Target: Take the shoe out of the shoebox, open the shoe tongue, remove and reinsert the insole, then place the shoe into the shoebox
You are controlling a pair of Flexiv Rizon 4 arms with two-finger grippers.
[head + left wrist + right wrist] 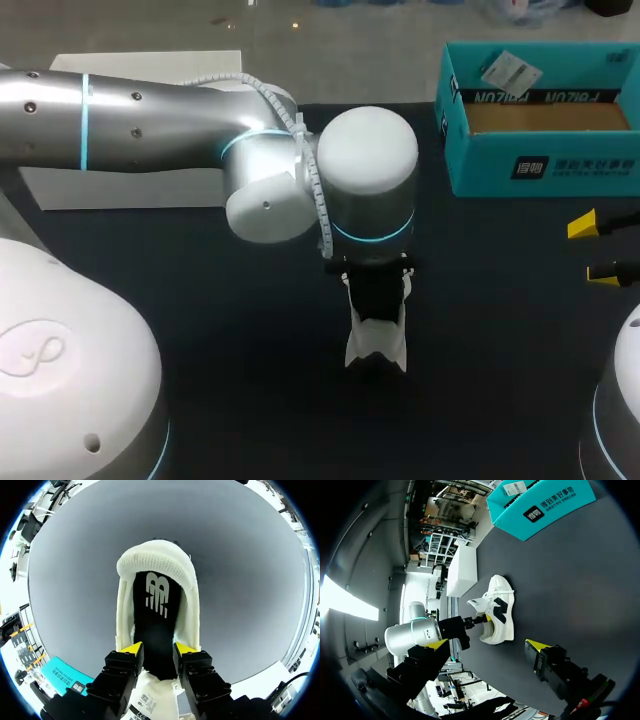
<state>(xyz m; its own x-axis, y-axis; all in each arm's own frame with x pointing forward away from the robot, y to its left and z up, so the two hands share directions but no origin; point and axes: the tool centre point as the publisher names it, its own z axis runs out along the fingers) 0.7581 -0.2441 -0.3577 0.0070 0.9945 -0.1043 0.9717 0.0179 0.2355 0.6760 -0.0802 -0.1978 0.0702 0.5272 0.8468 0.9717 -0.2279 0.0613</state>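
Note:
A white shoe (185, 610) lies on the dark table, its heel pointing away from my left gripper (159, 649). The black insole (157, 610) with a pale logo lies inside it. My left gripper hovers at the tongue end of the shoe's opening, yellow fingertips (132, 648) apart, gripping nothing. The white tongue (477, 602) is folded back. In the head view the shoe (377, 345) pokes out from under my left wrist. The teal shoebox (540, 165) stands open at the back right. My right gripper (595, 248) waits wide open at the right edge, holding nothing.
A white lid or box (100, 185) lies at the back left, partly under my left arm. The shoebox holds a brown base and a small paper tag (510, 70). Dark table (200, 330) surrounds the shoe.

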